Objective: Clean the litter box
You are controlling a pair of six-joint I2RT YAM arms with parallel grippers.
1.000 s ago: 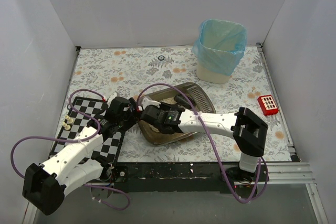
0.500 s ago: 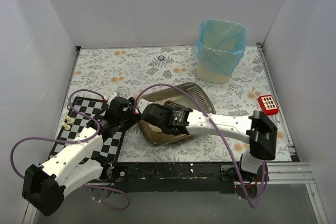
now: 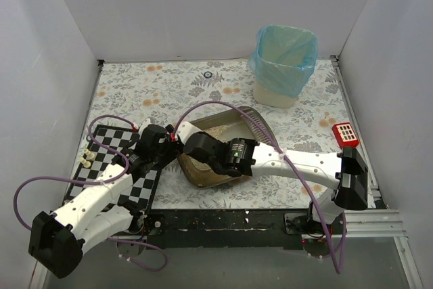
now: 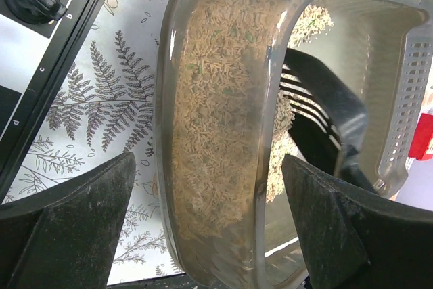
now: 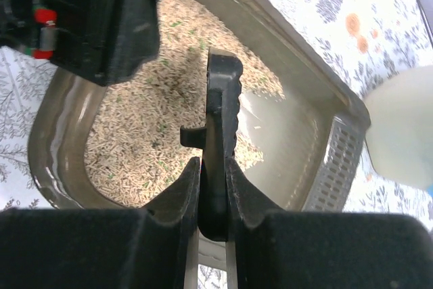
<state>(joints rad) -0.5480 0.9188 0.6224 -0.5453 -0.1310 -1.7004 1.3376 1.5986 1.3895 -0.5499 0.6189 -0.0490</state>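
Observation:
The litter box (image 3: 195, 175), a dark brown translucent tray with beige litter, lies mid-table and looks tipped, with the litter heaped toward its left end (image 4: 216, 99). My left gripper (image 3: 169, 145) is open, and its jaws straddle the tray's left wall (image 4: 210, 228) with a small gap on each side. My right gripper (image 3: 194, 149) is shut on the handle of the black slotted scoop (image 5: 220, 99). It holds the scoop (image 4: 318, 113) over the litter inside the tray (image 5: 318, 99).
A beige bin with a blue bag (image 3: 284, 65) stands at the back right. A red block (image 3: 346, 135) lies at the right edge. A chessboard (image 3: 115, 160) with small pieces (image 3: 86, 160) lies under my left arm. White walls surround the mat.
My right arm's elbow has swung right and its gripper has risen and moved a little further left with the scoop. The left arm has barely moved.

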